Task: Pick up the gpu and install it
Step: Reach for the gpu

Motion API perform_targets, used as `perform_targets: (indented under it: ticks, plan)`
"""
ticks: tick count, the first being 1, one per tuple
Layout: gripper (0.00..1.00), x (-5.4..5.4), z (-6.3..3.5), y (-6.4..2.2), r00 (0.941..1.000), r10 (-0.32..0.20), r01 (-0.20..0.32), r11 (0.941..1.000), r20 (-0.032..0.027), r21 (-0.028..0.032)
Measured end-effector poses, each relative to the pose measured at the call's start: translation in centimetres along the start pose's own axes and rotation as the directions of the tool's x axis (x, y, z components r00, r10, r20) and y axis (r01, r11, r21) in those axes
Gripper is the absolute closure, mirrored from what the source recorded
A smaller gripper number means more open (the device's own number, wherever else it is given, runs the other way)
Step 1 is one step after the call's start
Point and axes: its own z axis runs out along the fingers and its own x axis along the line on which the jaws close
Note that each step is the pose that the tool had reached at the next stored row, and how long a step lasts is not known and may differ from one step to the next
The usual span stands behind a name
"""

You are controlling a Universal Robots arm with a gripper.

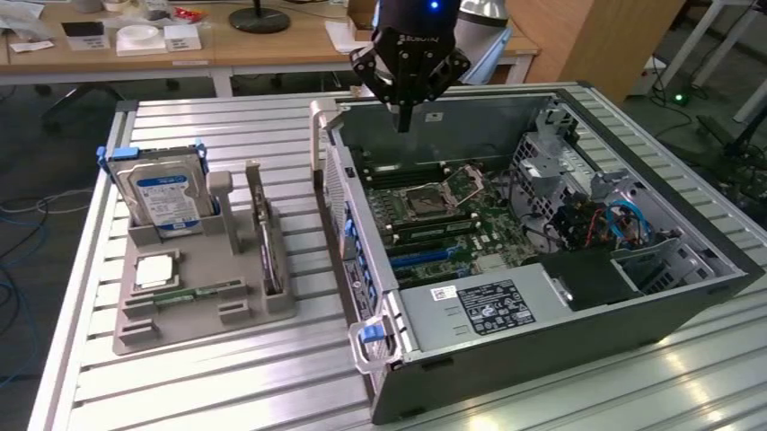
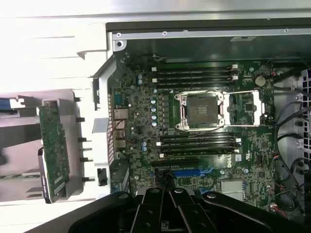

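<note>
Gpu (image 1: 266, 235) stands on edge in the grey rack (image 1: 192, 269), light, stiff, fragile, likely best pinched along its top edge; gripper (image 1: 404, 121) looks clenched, empty

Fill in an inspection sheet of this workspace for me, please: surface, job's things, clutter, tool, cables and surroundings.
Surface: slatted metal table, bearing a grey holder and an open computer case.
Job's things: gpu stands on edge in the holder, untouched; motherboard exposed in the case.
Clutter: hard drive upright in the holder; memory stick and a pale square chip lying flat on it.
Tool: tool shut, empty, above the case near its far wall, apart from the gpu.
Cables: blue and red wires inside the case; loose cables on the floor at the exterior view's left.
Surroundings: wooden desks behind the table.
</note>
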Motion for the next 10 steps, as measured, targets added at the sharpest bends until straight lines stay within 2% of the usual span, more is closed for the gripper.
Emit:
perform_targets:
  ticks: [10]
  plan:
    - [0.89,1.8,-0.04,-0.14,1.0,0.0,0.0,1.0,0.0,-0.0001]
